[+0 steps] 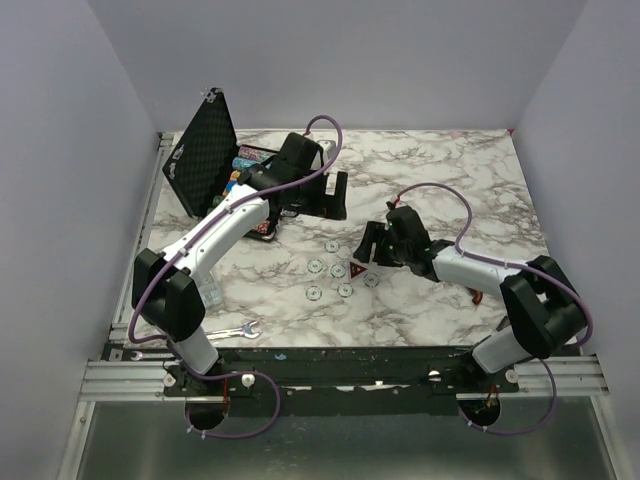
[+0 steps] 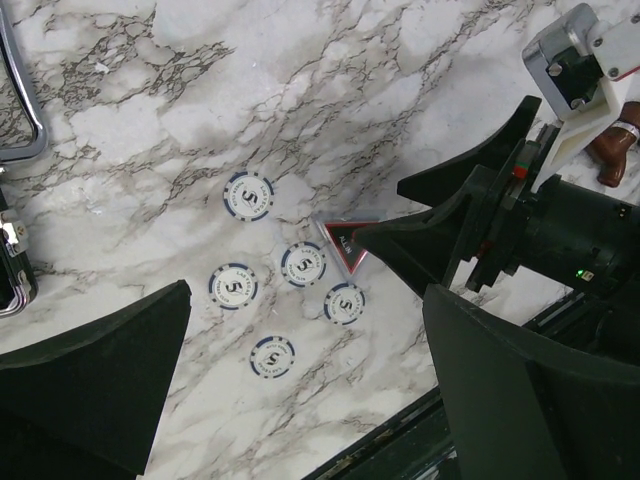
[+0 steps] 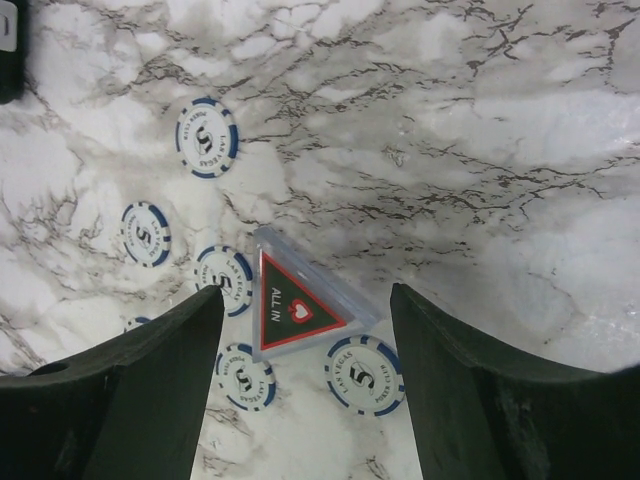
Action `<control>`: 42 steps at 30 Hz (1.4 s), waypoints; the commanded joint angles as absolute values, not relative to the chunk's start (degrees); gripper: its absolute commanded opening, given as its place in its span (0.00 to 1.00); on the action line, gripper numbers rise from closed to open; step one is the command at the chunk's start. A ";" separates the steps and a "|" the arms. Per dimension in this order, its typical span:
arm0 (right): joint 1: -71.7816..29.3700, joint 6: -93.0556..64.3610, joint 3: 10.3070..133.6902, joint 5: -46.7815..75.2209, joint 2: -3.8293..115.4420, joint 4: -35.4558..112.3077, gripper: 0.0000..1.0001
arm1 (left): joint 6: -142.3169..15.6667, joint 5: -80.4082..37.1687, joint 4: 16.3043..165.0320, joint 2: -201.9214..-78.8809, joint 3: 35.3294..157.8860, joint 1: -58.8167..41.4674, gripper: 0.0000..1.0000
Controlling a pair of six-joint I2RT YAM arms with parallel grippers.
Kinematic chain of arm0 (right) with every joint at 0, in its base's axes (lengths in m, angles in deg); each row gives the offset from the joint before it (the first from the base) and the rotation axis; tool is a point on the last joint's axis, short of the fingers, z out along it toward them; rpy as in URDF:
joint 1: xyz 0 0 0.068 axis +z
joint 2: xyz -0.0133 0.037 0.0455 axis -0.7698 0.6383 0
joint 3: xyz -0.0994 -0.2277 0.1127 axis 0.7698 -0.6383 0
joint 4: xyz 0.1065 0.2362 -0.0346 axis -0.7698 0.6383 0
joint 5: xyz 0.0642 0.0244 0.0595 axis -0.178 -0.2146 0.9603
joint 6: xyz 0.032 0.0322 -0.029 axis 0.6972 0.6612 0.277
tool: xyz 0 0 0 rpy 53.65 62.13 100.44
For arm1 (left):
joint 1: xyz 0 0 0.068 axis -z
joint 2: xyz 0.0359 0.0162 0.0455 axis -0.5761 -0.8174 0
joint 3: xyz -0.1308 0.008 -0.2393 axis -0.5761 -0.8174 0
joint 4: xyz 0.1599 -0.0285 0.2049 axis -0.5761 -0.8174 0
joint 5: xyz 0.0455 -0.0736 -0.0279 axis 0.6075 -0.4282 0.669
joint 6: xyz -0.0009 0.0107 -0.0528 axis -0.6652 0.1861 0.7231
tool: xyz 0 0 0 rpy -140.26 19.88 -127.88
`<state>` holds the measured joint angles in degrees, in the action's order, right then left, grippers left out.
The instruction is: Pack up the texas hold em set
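The black case [image 1: 203, 152] stands open at the back left, with coloured chips [image 1: 241, 168] in its base, partly hidden by my left arm. Several whitish chips [image 1: 338, 270] lie loose mid-table; they also show in the left wrist view [image 2: 303, 264] and the right wrist view [image 3: 364, 374]. The dark, red-bordered "ALL IN" triangle [image 3: 295, 305] lies among them, seen too from above [image 1: 357, 272] and from the left wrist [image 2: 345, 243]. My right gripper [image 3: 305, 400] is open just above the triangle, one finger on each side [image 1: 368, 252]. My left gripper [image 2: 300, 400] is open and empty, held right of the case [image 1: 322, 196].
A silver wrench [image 1: 236, 331] lies near the front left edge. A brown tap-shaped piece [image 2: 612, 150] lies in front of my right arm. The case's metal handle [image 2: 22, 110] shows at the left edge of the left wrist view.
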<state>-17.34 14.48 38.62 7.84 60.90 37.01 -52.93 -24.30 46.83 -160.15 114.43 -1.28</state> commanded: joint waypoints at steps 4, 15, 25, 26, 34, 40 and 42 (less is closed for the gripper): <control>-18.60 12.30 39.08 15.79 66.60 34.68 0.70 | -52.84 -23.25 47.70 -158.14 114.34 -0.55 0.99; -18.43 18.25 31.57 29.95 62.45 28.48 0.67 | -53.37 -22.47 47.34 -158.33 114.69 -0.55 0.99; -18.43 20.05 30.30 14.16 50.05 37.02 0.67 | -56.04 -18.41 47.16 -160.38 114.01 1.86 0.96; -18.43 19.74 30.77 6.33 46.86 42.08 0.67 | -57.20 -16.80 46.65 -161.11 114.21 3.26 0.96; -18.52 16.52 31.25 -15.44 18.59 62.60 0.70 | -63.10 -6.30 41.54 -167.83 115.84 14.81 0.96; -18.46 21.53 31.72 -17.43 2.20 66.72 0.71 | -62.79 -5.71 40.21 -171.67 116.52 19.34 0.98; -18.46 21.49 32.31 -19.16 -1.04 67.76 0.72 | -62.60 -5.62 40.05 -173.18 116.55 20.83 0.97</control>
<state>-18.48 19.59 30.73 -12.84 3.94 61.25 -61.87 -8.69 42.00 -170.75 114.76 18.43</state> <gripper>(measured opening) 0.713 0.977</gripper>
